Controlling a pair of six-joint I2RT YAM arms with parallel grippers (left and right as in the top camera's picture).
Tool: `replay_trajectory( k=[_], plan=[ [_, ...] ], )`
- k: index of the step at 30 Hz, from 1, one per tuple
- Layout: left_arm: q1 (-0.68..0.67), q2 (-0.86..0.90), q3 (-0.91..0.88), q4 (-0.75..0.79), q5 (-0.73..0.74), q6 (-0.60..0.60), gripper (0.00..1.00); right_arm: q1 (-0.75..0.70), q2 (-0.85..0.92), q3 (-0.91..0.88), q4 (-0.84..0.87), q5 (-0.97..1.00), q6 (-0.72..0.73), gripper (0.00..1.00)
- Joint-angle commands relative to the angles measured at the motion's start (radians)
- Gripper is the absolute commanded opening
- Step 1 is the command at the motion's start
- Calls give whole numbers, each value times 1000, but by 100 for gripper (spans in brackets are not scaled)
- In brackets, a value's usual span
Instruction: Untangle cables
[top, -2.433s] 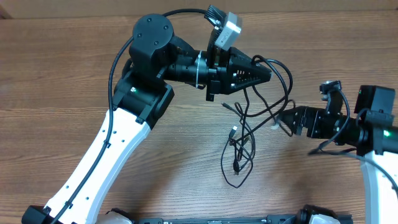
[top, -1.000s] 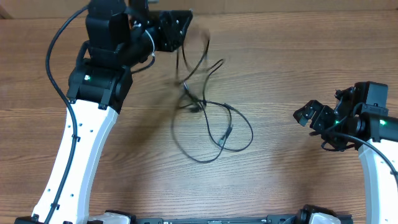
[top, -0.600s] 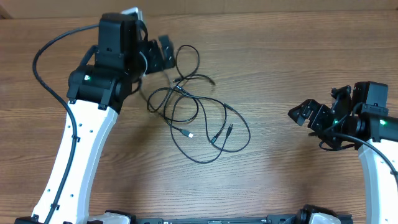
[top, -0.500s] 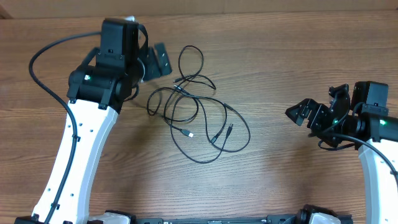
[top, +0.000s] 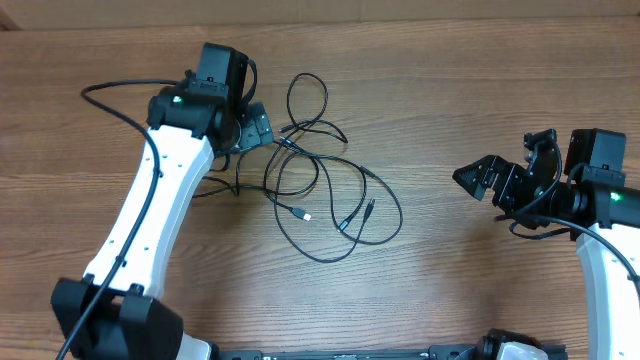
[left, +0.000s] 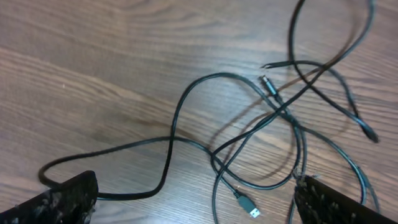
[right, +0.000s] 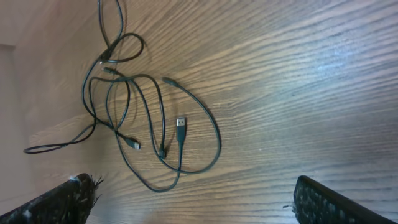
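Note:
The cables (top: 322, 188) are thin black cords lying loose on the wooden table in overlapping loops, and nothing holds them. One silver USB plug (top: 305, 214) lies inside the loops. My left gripper (top: 250, 128) hovers over the tangle's upper left edge, open and empty. In the left wrist view the cables (left: 273, 106) cross ahead of the left gripper (left: 196, 208), and a USB plug (left: 249, 204) lies between its spread jaws. My right gripper (top: 497, 168) stands open and empty to the right, well apart from the cords. The right wrist view has the cables (right: 155, 124) far ahead of the right gripper (right: 199, 205).
The table (top: 450, 80) is brown wood. The left arm's own thick black wire (top: 115, 92) arcs out to the left of its wrist. One cord loop (top: 215, 190) trails leftward under the white left arm (top: 150, 230).
My left gripper has opened and let the cables go; they dropped and now lie spread on the table. The left arm has swung left over their edge. The right gripper has barely moved.

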Motion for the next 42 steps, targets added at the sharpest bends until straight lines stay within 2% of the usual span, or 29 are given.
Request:
replay_trajectory(
  k=[1,5,9,12,15,18,21,24,29,32,36,39,42],
  plan=[
    [27,56,-3,-7,2,-93,100,5,-3,4,2,-14,-8,100],
    [63,114,-3,-2,48,-56,100,5,-3,4,-12,-63,-9,100],
    [69,164,-3,21,96,112,100,5,-3,4,-6,-73,-9,100],
    [69,200,-3,23,93,187,100,5,-3,4,22,-122,-8,100],
    [79,246,-3,27,99,190,100,5,-3,4,79,-207,32,100],
    [97,294,-3,31,121,190,100,23,-3,4,130,-212,108,100],
    [117,343,-3,48,175,205,97,72,-3,4,176,-211,140,100],
    [122,376,-3,78,241,275,93,144,2,4,224,-199,183,100],
    [109,384,-3,120,385,481,94,271,37,4,306,-86,294,100],
    [105,384,-3,117,381,554,95,339,77,4,357,-11,374,100],
    [108,384,-3,115,280,556,100,409,151,4,450,3,489,100],
    [118,384,-3,113,147,460,100,463,232,4,541,2,563,100],
    [137,384,-3,110,140,411,100,510,296,4,625,-12,573,100]
  ],
)
